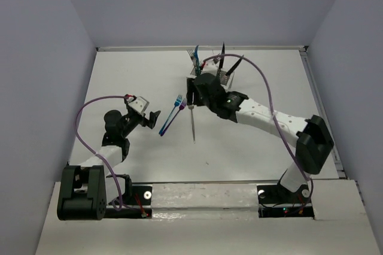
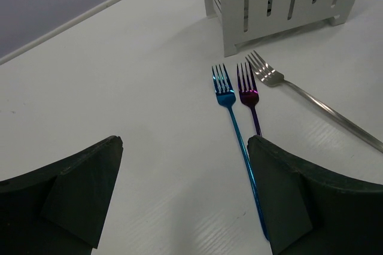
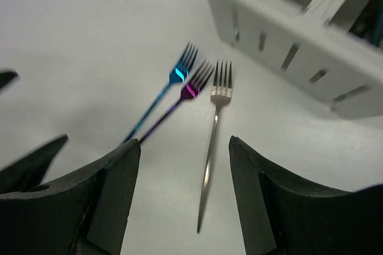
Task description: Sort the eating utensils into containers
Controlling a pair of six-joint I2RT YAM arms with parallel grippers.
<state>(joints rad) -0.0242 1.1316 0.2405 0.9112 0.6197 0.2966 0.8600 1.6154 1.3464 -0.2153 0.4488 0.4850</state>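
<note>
Three lie flat mid-frame, just below the caddy point(image 1: 226, 78): blue fork point(image 1: 169, 117), purple fork point(image 1: 175, 112), silver fork point(image 1: 192, 124). Right gripper point(image 3: 184, 144), fingers apart and empty, hangs over the silver fork. I centre its handle between them before descending. Left gripper point(image 2: 185, 141) likewise apart.

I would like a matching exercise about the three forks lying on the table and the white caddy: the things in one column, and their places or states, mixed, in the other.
Things:
1. blue fork
2. purple fork
3. silver fork
4. white caddy

Places or states:
A. stands upright, with slotted walls
B. lies between the other two forks
C. the fork lying nearest the caddy
D. the fork lying farthest from the caddy

Pairs: 1-D, 2-B, 3-C, 4-A
</note>
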